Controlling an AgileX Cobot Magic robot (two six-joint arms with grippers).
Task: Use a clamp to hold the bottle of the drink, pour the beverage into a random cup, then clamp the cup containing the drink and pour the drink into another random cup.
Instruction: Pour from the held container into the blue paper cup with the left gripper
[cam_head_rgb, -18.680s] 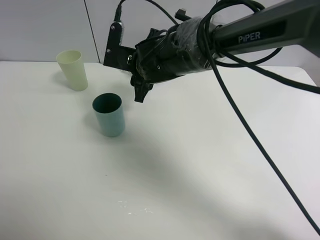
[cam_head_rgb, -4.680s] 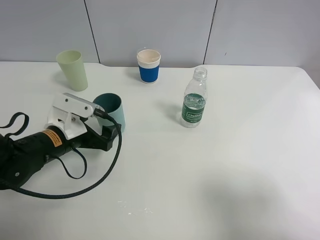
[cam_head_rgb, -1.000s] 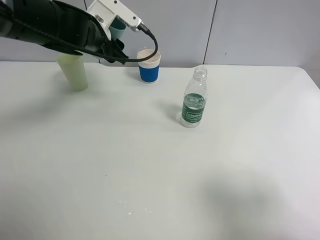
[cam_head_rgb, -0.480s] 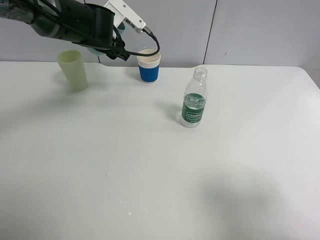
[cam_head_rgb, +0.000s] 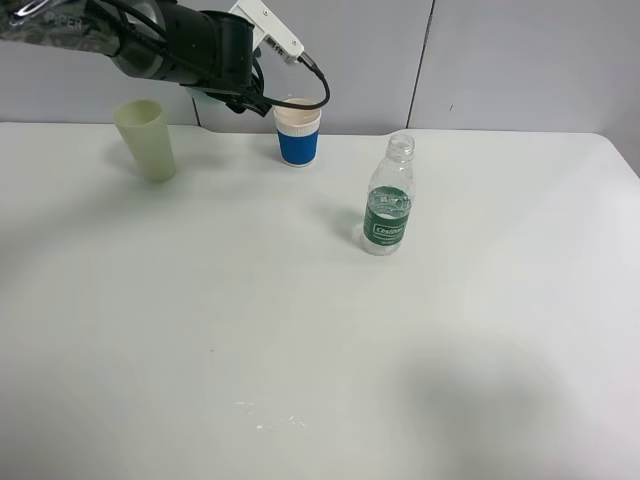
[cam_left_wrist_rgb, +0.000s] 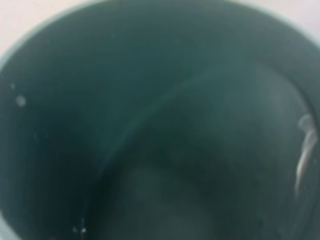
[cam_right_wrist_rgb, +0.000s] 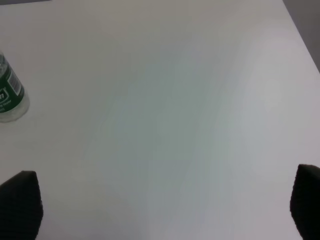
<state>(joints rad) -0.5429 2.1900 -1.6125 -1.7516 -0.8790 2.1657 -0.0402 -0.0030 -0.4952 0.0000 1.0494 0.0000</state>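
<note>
The dark green inside of the teal cup fills the left wrist view, with pale glints along one wall. My left gripper is shut on it, raised at the back left just beside and above the blue-sleeved paper cup. From above, the arm hides almost all of the teal cup. The uncapped bottle with its green label stands upright right of centre, and its base shows as bottle in the right wrist view. My right gripper is open over bare table, out of the overhead view.
A pale yellow-green tapered cup stands at the back left, under the left arm's reach. The white table ends at a grey panelled wall behind the cups. A few small wet specks lie near the front edge.
The left arm, carrying the teal cup, has shifted right along the back of the table toward the blue paper cup. The bottle is new on the table, both standing cups have stayed put, and the right gripper has moved away and opened.
</note>
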